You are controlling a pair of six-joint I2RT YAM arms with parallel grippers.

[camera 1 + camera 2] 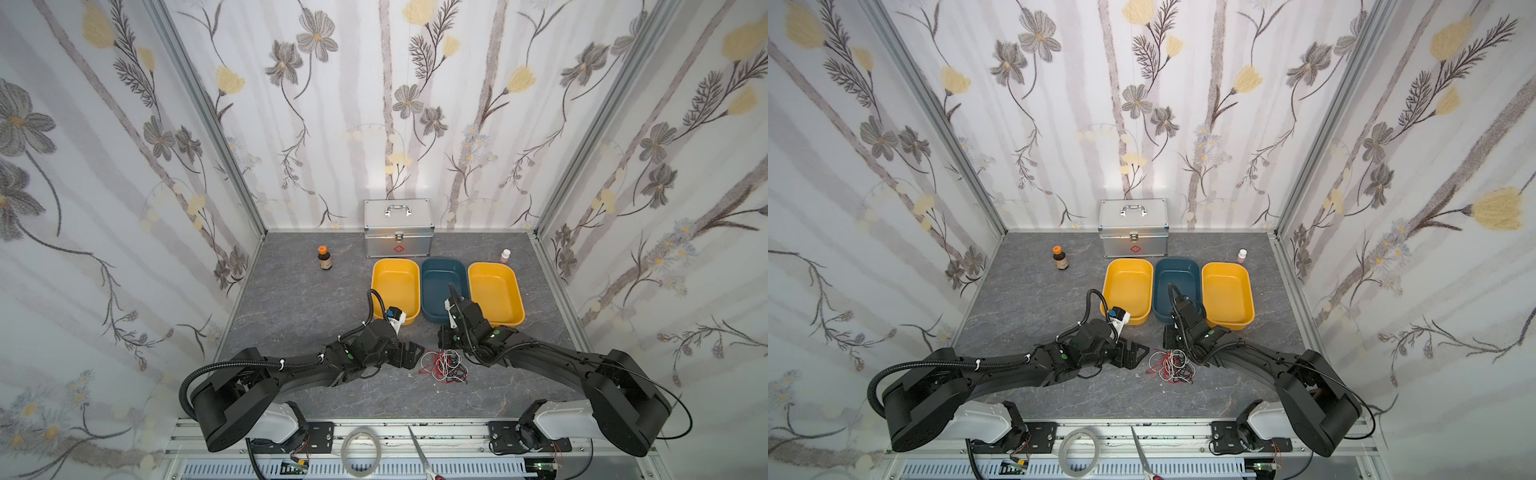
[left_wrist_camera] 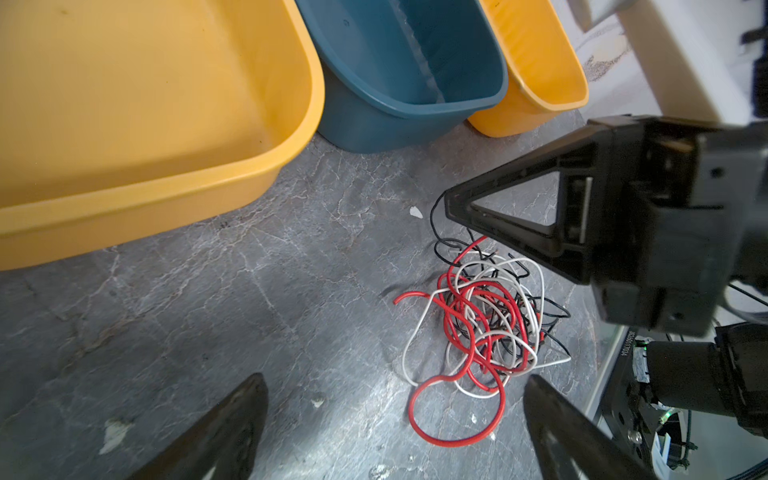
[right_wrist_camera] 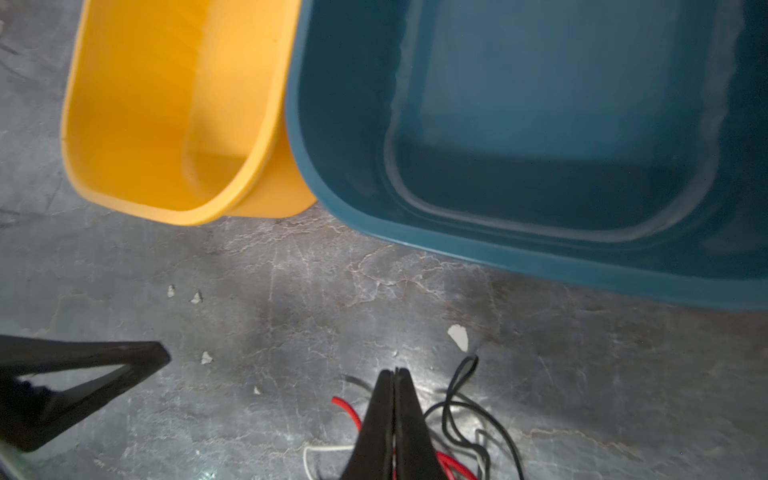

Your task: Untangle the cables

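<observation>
Where cables (image 2: 484, 322) bunch, one black loop (image 3: 460, 375) points toward the blue bin (image 3: 498, 258)

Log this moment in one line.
thin red, white, black cables: tangled | left gripper: open beside them | right gripper: shut at tangle, hold unclear

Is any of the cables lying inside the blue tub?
No, in the left wrist view the blue tub holds nothing and the cables lie tangled on the table outside it.
</observation>
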